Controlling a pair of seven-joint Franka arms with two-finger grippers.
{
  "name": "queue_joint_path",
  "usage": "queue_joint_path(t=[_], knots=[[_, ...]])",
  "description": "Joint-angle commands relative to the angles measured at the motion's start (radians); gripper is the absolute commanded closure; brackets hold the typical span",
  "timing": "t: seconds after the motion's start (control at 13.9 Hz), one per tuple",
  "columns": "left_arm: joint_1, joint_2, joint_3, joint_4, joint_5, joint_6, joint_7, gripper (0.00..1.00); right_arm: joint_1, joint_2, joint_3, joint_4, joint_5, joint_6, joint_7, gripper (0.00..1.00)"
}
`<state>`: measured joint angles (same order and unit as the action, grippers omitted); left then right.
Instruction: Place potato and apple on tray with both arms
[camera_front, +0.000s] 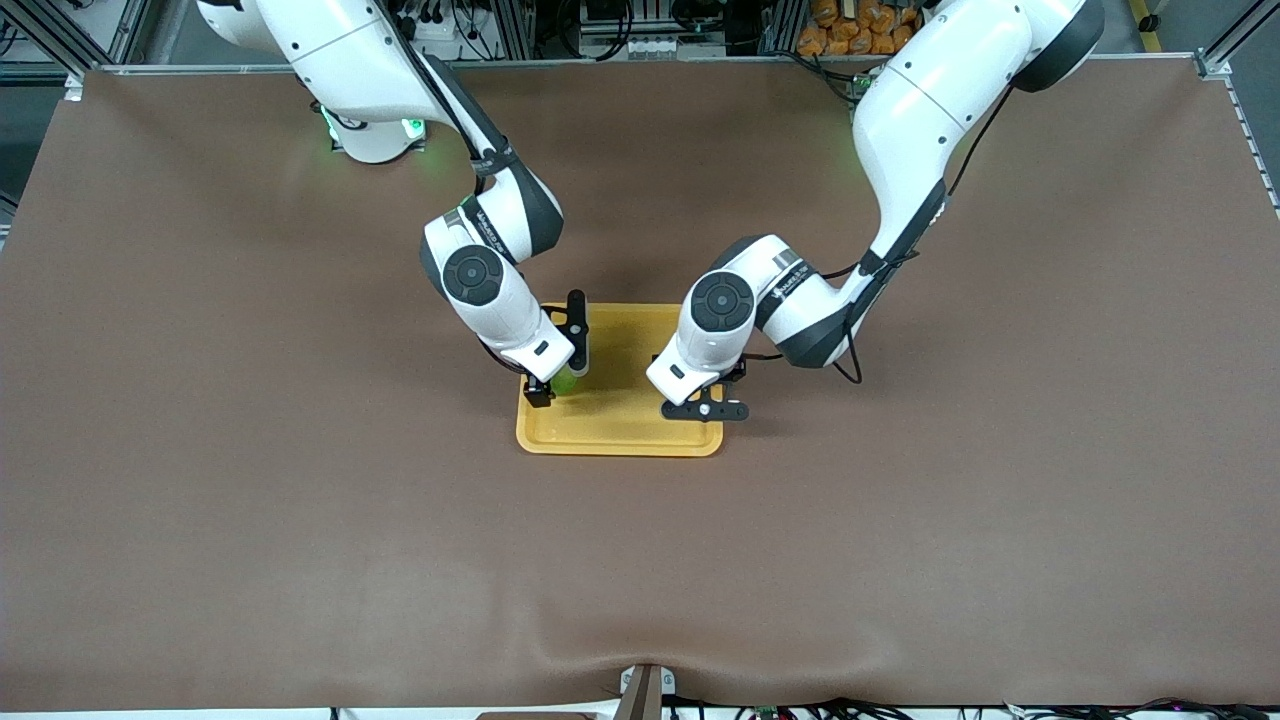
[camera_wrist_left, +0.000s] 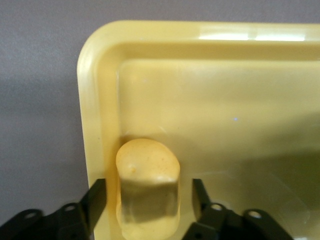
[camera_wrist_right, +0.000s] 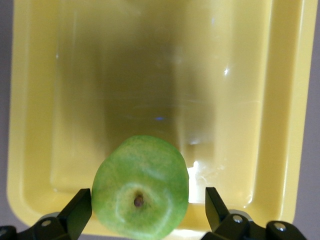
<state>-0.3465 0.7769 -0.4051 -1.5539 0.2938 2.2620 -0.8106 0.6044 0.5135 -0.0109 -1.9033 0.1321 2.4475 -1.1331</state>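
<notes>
The tray (camera_front: 625, 425) lies flat on the brown table (camera_front: 200, 450), about in the middle between the two arms. Both arms reach down to it.

The right gripper (camera_front: 560, 372) is low over the end of the tray toward the right arm's end of the table. In the right wrist view its two black fingers (camera_wrist_right: 77, 212) stand apart, one on each side of the apple (camera_wrist_right: 140, 187). There is a small gap on one side, so the gripper has let go. The apple sits in the tray, near one end rim, with its brown stem dimple facing up. In the front view only a bit of green (camera_front: 564, 383) peeks out from under the gripper.

The left gripper (camera_front: 705, 405) is low over the tray's other end, toward the left arm's end of the table. In the left wrist view its fingers (camera_wrist_left: 95, 202) are spread, with the potato (camera_wrist_left: 147, 187) between them. The fingers do not touch it, so this gripper has let go too. The potato rests in the tray (camera_wrist_left: 210, 105), just beside the side rim and near a rounded corner.
</notes>
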Motion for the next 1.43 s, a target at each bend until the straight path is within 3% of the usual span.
queue_joint_path(t=[0.0,0.57,0.79,1.08,1.36], knots=[[-0.006,-0.001,0.008,0.038,0.025,0.001,-0.01,0.0,-0.009,-0.061,-0.009,-0.008,0.006,-0.07,-0.043,0.0],[0.099,-0.16,0.005,0.063,0.015,-0.13,0.027,0.0,-0.196,-0.225,-0.026,0.003,0.003,-0.278,0.127,0.0],[0.153,-0.209,0.0,0.061,0.013,-0.159,0.031,0.0,-0.215,-0.288,-0.11,0.015,-0.012,-0.297,0.174,0.0],[0.202,-0.251,-0.004,0.063,0.01,-0.205,0.072,0.0,-0.215,-0.348,-0.277,0.087,-0.028,-0.474,0.188,0.0],[0.247,-0.307,0.003,0.063,0.01,-0.278,0.149,0.0,-0.215,-0.43,-0.343,0.084,-0.045,-0.64,0.396,0.0]])
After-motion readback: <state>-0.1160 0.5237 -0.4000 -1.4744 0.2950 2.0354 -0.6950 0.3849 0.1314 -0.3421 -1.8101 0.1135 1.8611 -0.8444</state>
